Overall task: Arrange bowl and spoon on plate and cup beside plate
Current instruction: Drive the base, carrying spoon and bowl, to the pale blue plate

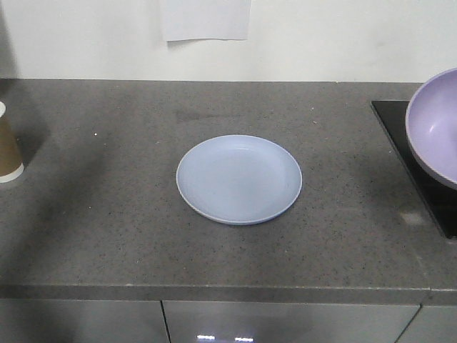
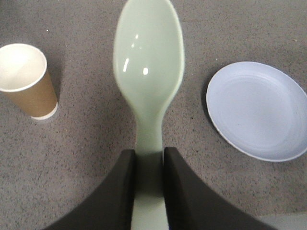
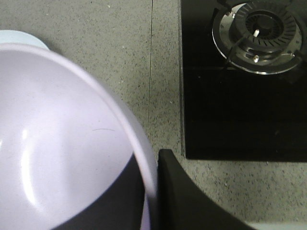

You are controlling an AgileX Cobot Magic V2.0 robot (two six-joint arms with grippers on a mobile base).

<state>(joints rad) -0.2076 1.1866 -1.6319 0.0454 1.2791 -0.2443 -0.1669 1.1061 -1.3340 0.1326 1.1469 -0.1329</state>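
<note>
My left tool [image 2: 148, 160] is clenched on the handle of the spoon [image 2: 148, 67]. One dark finger presses each side of the handle, and the oval head points away from me with its hollow side up. In my left wrist view the spoon hangs above the grey speckled surface [image 1: 107, 214], between the cup [image 2: 26, 79] and the plate [image 2: 259, 110] and touching neither.

My right tool [image 3: 149, 191] grips the rim of the bowl [image 3: 62, 143], with one finger outside the wall and a dark shape inside it. From the front the bowl sits at the far right edge, cut off by the frame. It is tilted so its purple inside faces the camera, and it hangs in front of the black hob [image 3: 240, 81]. A round burner [image 3: 259, 36] shows at the hob's far end.

The plate lies flat near the middle of the surface. The cup stands upright on the surface at the far left, well apart from the plate. A sheet of paper [image 1: 207, 19] hangs on the wall behind.
</note>
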